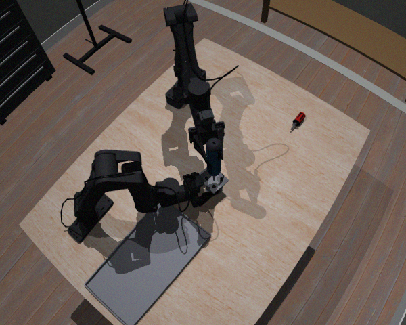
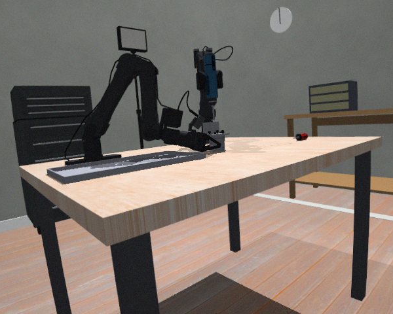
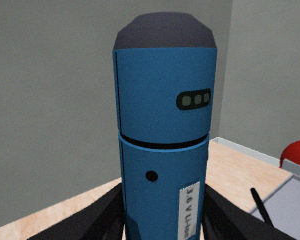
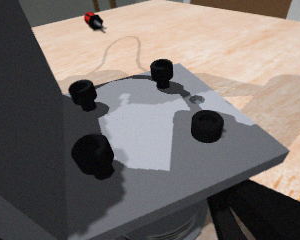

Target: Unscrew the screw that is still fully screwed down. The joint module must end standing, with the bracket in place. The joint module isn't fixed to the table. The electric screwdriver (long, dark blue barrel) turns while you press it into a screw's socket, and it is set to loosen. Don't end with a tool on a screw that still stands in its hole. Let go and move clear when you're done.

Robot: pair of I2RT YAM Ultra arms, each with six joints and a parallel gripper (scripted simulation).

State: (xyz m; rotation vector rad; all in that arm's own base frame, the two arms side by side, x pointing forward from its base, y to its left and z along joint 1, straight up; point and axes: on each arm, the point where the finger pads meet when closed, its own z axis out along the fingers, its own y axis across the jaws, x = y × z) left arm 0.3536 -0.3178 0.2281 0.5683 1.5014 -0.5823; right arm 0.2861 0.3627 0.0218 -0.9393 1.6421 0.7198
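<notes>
The joint module (image 2: pixel 221 145) (image 4: pixel 182 225) stands upright on the table, its bracket (image 1: pixel 215 190) (image 2: pixel 211 127) (image 4: pixel 145 197) on top. The right gripper (image 1: pixel 208 193) (image 2: pixel 218 144) (image 4: pixel 150 168) clasps it low, presumably because nothing anchors it against twisting. The left gripper (image 1: pixel 214 154) (image 2: pixel 210 79) (image 3: pixel 162 192) grips the electric screwdriver (image 1: pixel 214 162) (image 2: pixel 210 84) (image 3: pixel 165 100) bit-down, ready for pressing. The right wrist view alone shows clearly which socket screw (image 4: pixel 207 126) sits flush, three others standing proud; the exterior view gives the bit's height, though its tip is perhaps just above the plate.
</notes>
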